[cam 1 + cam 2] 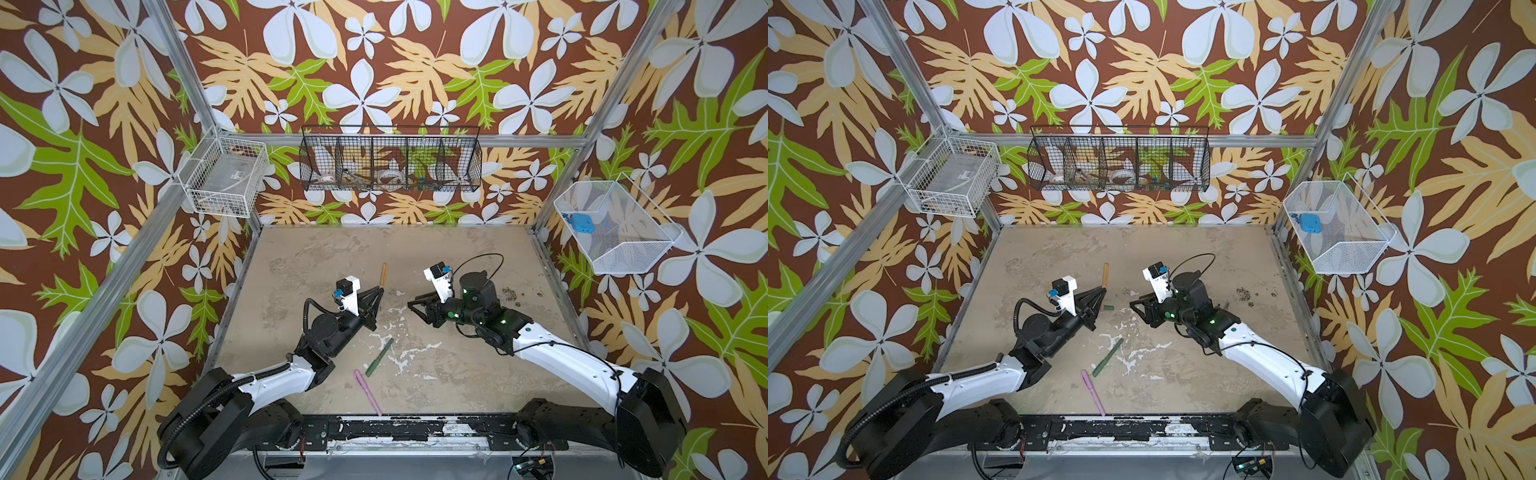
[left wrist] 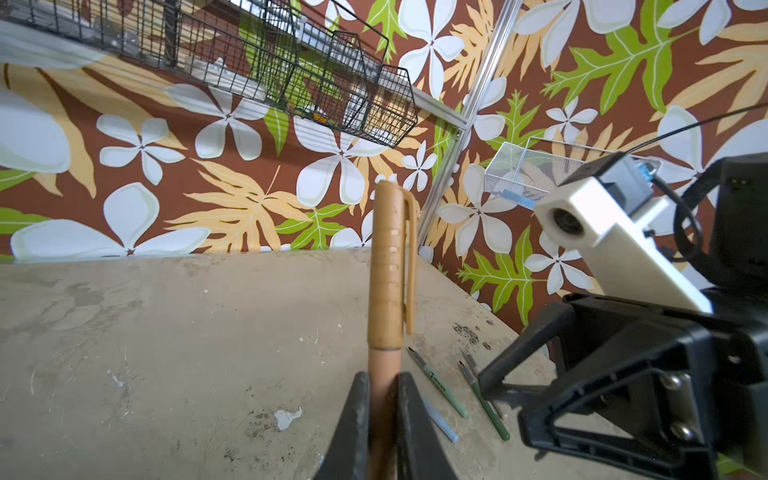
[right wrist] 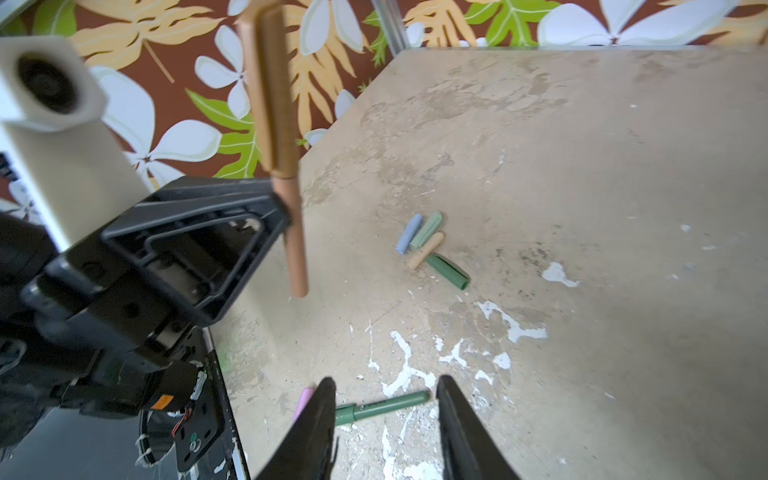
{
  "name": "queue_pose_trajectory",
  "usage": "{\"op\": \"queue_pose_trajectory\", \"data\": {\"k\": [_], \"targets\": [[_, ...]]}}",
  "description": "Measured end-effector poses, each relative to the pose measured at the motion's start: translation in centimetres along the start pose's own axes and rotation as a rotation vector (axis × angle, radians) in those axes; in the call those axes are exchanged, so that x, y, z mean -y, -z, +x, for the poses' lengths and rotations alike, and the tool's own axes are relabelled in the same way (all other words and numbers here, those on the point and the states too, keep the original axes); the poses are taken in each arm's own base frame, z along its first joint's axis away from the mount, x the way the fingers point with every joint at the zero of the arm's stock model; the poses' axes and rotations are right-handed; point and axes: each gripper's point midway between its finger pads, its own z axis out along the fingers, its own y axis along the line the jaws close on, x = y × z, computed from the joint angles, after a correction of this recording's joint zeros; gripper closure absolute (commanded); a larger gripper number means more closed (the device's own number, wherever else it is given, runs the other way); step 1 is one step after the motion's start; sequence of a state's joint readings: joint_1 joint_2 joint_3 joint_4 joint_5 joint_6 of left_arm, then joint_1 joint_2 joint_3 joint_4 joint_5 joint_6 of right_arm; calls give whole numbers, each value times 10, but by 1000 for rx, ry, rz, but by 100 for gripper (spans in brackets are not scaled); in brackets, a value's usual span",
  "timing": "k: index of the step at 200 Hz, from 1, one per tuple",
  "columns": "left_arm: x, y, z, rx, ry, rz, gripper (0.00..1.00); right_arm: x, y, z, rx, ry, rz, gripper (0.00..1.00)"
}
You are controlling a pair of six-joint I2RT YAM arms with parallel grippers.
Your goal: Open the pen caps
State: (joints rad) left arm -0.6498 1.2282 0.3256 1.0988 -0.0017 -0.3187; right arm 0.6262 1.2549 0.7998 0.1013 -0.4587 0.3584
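Floral wallpaper lines the enclosure walls, and a mottled beige tabletop (image 1: 457,386) forms the work surface. At the centre, the left gripper (image 2: 384,382) is clamped on the body of the brown pen (image 3: 293,232) and holds it clear of the tabletop. The brown cap (image 2: 388,266) is seated on the pen and projects past the fingertips on the far side. In both top views the pen's long axis runs near to far. The right gripper (image 3: 386,415) has its jaws part-way apart with nothing between them. It stands just right of the left gripper, apart from it, with its tips pointing left. The brown cap therefore lies to the left of those tips and slightly farther away. The right arm is the only free arm, so the removal appears to fall to it: grasp across the cap, then pull along the pen axis toward the far side. Between the two grippers, the right wrist view shows four loose caps in one tight cluster: a light blue cap (image 3: 409,233), a pale green cap (image 3: 427,229), a beige cap (image 3: 426,250) and a dark green cap (image 3: 448,272). Beside the right gripper, the left wrist view shows at least three uncapped pen bodies (image 2: 438,382); a fourth cannot be confirmed. Three pens are capped: the brown pen in hand, plus the green pen (image 1: 379,357) and the pink pen (image 1: 368,392), both lying nearer, between the arms.
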Motion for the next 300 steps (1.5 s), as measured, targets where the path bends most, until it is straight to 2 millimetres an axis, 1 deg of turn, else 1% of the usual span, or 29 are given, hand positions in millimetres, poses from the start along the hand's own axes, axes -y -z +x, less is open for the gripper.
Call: {"op": "queue_pose_trajectory", "data": {"k": [26,56,97,107,130,149,171,185,207,226,242,269,300], "targets": [[3,1,7,2,25,35,95,-4,-6,9,9,32,-61,60],[5,6,15,6,29,66,95,-14,-5,18,35,56,-137,60],[18,15,32,0,10,182,95,-21,-6,26,58,81,-203,60],[23,15,32,4,7,210,95,-22,-8,30,54,83,-215,60],[35,16,24,35,-2,272,95,-28,-11,37,46,91,-241,59],[38,17,21,49,-4,288,96,-31,-15,38,48,100,-254,59],[39,17,22,43,-5,300,96,-30,-18,43,41,99,-256,61],[40,16,24,41,-1,307,96,-31,-21,42,51,106,-264,61],[38,13,43,-20,30,317,97,-33,-26,49,34,91,-282,61],[36,11,59,-73,63,321,98,-37,-26,47,46,98,-302,66],[33,10,67,-100,80,316,99,-36,-27,48,45,91,-303,67],[34,10,69,-110,96,320,99,-38,-29,50,38,76,-321,67],[35,10,67,-107,99,323,99,-39,-28,50,41,75,-326,68]]}}
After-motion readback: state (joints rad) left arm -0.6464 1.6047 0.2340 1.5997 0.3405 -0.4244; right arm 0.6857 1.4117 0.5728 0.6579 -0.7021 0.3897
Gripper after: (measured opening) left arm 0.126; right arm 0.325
